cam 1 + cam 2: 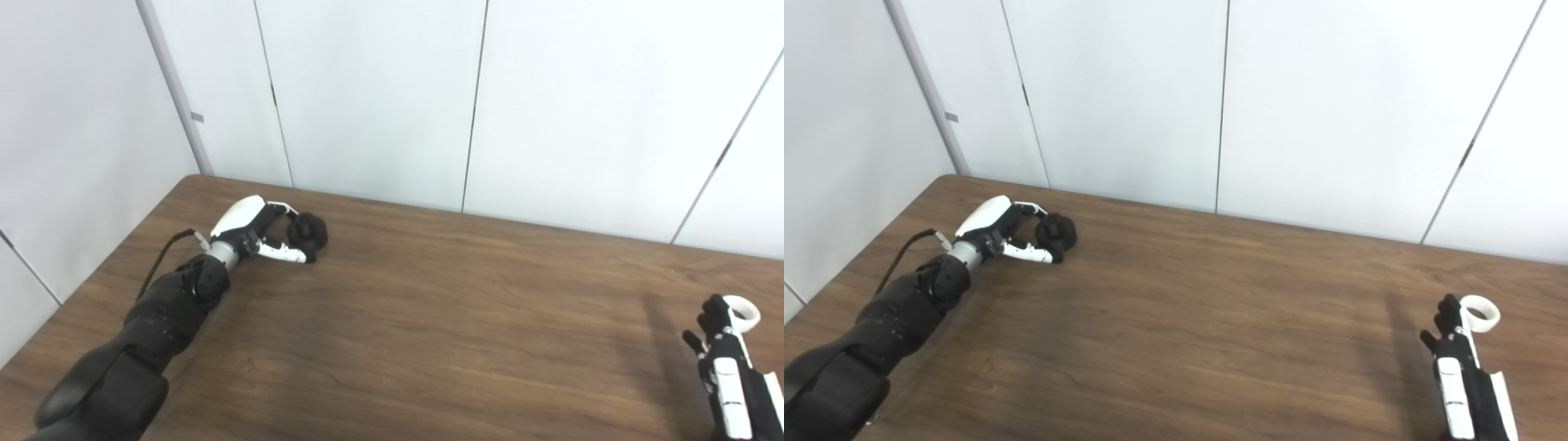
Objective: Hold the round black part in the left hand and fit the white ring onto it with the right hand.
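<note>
Item, left hand [257, 236]: far left of the bench [429, 318], fingers curled around the round black part [308, 231], which is enclosed between fingers and thumb and sits at or just above the surface; whether it is fully gripped or only cupped cannot be told. Item, right hand [1454, 349]: near right edge, fingers [1447, 320] reaching up to the white ring [1480, 313], which is held up off the wood at the fingertips; just how the ring is gripped cannot be told, the hand being seen from behind. The two items are held well apart, at opposite ends of the bench. Risks, as judged: a loose hold may let the ring tilt or drop during the carry; the black part may be turned in the grasp so that its seat is hidden by fingers, and the ring then blocked; black on black makes the seat hard to see, so misalignment and a cocked fit are likely. Materials: the part is matt, dark, rounded and lumpy in outline, possibly rubber or plastic; the ring is glossy white, thin-walled, short, with an open centre, probably hard plastic; the bench is brown wood-grain laminate, smooth and slightly reflective; the hands are white shells over black mechanisms.
</note>
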You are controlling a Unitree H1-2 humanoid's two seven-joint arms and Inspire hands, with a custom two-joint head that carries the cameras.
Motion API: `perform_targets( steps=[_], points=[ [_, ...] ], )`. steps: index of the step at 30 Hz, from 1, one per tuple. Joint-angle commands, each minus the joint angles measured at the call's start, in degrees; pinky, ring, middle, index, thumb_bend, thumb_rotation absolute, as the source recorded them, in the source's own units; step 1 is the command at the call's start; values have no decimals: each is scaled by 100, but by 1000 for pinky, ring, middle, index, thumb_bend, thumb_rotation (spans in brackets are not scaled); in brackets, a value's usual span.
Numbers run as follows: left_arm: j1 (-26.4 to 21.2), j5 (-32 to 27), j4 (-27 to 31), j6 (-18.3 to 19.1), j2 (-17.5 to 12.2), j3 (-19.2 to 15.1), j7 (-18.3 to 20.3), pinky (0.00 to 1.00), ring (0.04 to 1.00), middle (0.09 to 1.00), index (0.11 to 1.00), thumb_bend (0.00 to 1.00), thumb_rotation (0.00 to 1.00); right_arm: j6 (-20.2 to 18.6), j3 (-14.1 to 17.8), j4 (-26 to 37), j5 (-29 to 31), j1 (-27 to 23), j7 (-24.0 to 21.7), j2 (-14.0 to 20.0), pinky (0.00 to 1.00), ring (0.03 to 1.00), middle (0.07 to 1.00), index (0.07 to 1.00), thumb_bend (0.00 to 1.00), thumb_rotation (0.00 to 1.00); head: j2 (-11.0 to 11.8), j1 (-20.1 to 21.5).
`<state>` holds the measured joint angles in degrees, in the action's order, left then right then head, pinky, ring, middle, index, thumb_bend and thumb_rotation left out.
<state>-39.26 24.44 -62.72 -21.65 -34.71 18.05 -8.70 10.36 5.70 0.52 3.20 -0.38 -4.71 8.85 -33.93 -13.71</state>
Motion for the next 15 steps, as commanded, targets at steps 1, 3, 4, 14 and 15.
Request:
perform_targets(
  steps=[1, 3, 4, 14, 15],
  points=[
    [2, 219, -195, -117, 16, 148, 33, 897, 866, 772, 497, 559, 65, 73, -66, -122, -17, 239, 43, -121, 937, 998, 1000, 1000, 277, 946, -4, -5],
    [-18, 226, -243, -179, 25, 187, -28, 879, 854, 747, 484, 531, 54, 59, -66, -104, -17, 239, 48, -125, 944, 1000, 1000, 1000, 281, 951, -20, -9],
    [-31, 216, -280, -224, 29, 200, -48, 869, 849, 739, 482, 527, 51, 49, -59, -95, 8, 239, 50, -135, 944, 1000, 1000, 1000, 281, 950, -20, -9],
    [-66, 172, -270, -409, 2, 218, -107, 866, 833, 705, 481, 523, 49, 64, -51, -86, -49, 208, 109, -151, 928, 994, 1000, 999, 276, 933, -43, -18],
    [-65, 177, -263, -413, -2, 220, -104, 875, 836, 708, 481, 523, 50, 62, -50, -82, -58, 207, 117, -154, 923, 993, 998, 997, 274, 936, -43, -18]
  ],
)
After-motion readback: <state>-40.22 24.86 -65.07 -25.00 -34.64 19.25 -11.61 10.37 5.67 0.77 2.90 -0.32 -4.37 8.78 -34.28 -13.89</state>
